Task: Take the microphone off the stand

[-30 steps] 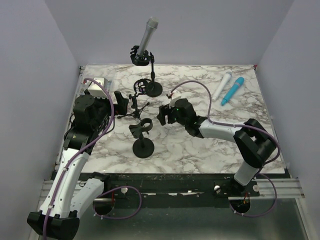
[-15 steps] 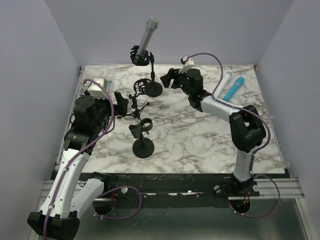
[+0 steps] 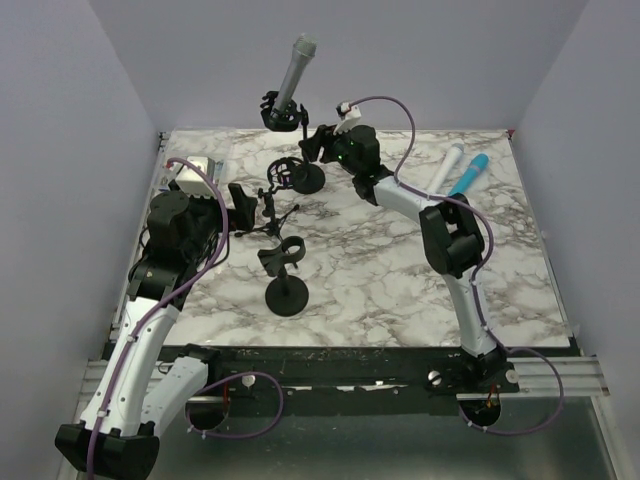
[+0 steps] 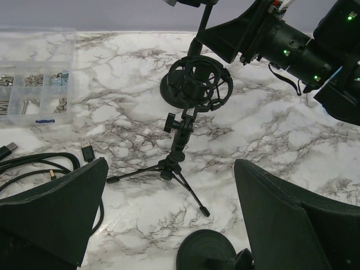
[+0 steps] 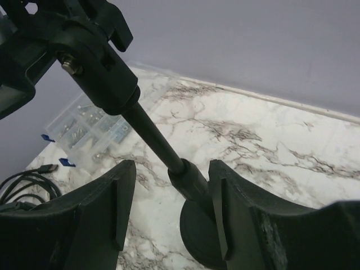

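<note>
Near edge: short black round-base stand [image 3: 285,297] with an empty clip, bare marbled worktop [image 3: 400,290] open to its right. Left pincer [image 4: 171,166] has its jaws wide apart and holds nothing, raised to the left of the small black tripod with ring shock mount [image 4: 179,140]. Far left edge: clear plastic parts box [image 4: 34,73], black cables [image 4: 39,163] near it. Far: right pincer [image 5: 171,169] has its jaws apart, one finger on each side of the pole of the tall black round-base stand [image 5: 154,138], gap visible on one side, not clamped. Silver-grey microphone [image 3: 296,68] sits tilted in that stand's clip, above the back edge. White pen-shaped piece [image 3: 447,168] and blue pen-shaped piece [image 3: 466,181] lie side by side, far right.
</note>
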`<state>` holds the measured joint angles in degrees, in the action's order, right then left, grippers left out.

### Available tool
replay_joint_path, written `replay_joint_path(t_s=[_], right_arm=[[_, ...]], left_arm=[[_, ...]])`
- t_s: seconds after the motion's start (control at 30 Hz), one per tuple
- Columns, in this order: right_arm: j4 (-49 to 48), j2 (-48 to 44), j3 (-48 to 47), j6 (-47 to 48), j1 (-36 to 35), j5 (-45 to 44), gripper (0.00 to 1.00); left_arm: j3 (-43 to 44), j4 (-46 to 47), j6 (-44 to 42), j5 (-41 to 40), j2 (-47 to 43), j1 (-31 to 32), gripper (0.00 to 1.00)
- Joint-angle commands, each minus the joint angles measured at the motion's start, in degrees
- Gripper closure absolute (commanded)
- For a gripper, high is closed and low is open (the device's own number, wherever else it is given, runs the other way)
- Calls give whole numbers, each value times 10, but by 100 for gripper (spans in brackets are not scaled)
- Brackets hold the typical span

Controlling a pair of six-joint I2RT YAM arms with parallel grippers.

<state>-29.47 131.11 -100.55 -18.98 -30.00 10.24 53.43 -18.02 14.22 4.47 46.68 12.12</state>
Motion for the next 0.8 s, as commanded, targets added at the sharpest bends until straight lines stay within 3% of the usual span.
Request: replay_joint_path(t_s=[0.0,0.3,0.47,0.63,0.77], right_arm=[[-11,53,-73,-5,-2,35,42],[14,110,-155,17,-9,32,52],[27,106,-155,35,-12,36,72],[19,65,-97,57,-11,30,90],[60,36,-72,110,-12,41,99]], left_arm=[[-6,15,0,-1,2,-4,1],[-6,16,0,0,10,-7,1],[-6,16,-1,1,16,-9,1],[-9,23,-3,8,30,-24,1],[-10,35,3,43,41,-53,1]])
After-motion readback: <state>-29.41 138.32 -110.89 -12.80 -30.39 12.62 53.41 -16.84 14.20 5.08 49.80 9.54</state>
